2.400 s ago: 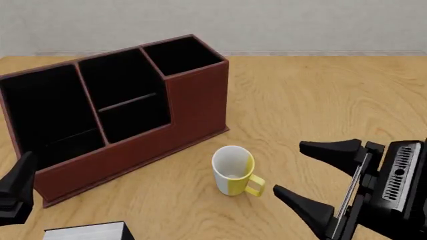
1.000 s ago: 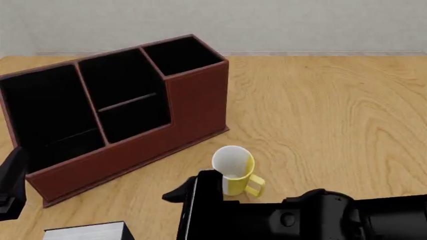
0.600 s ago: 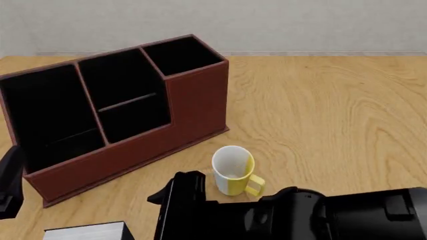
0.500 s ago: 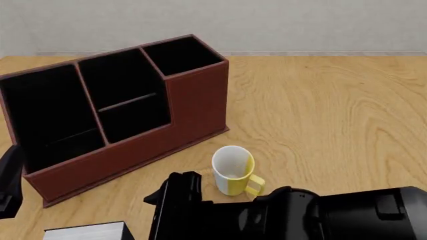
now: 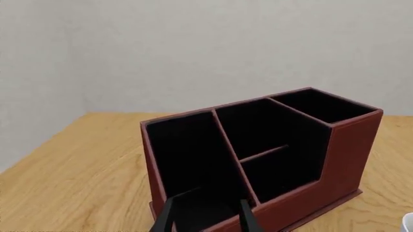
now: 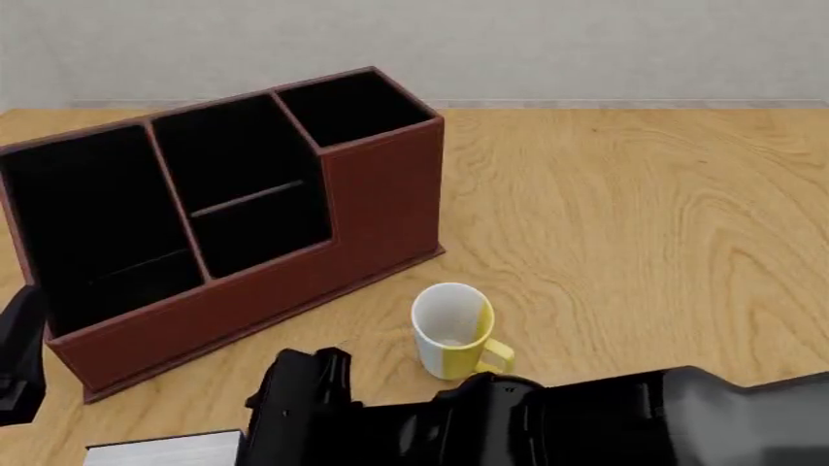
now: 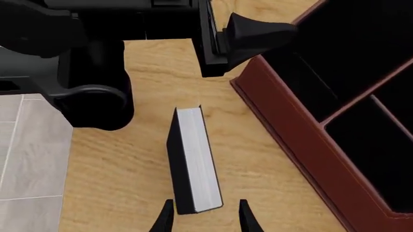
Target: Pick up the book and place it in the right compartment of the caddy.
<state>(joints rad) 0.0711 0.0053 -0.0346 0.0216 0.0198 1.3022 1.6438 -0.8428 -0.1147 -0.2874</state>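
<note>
approach | right end effector (image 7: 201, 212) released, fingers straddling thick black hardcover book (image 7: 191, 162) | descend square over its page block, then clench

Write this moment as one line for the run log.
phase: approach | right hand: open, over book end | left hand: open, idle, facing caddy | book: on table, ungrasped

The right arm lies low across the near edge of the front view, reaching toward the left arm's side, its right gripper (image 7: 200, 217) with fingers parted and nothing between them. The left gripper (image 5: 204, 220) sits level, its fingers likewise apart and empty.
</note>
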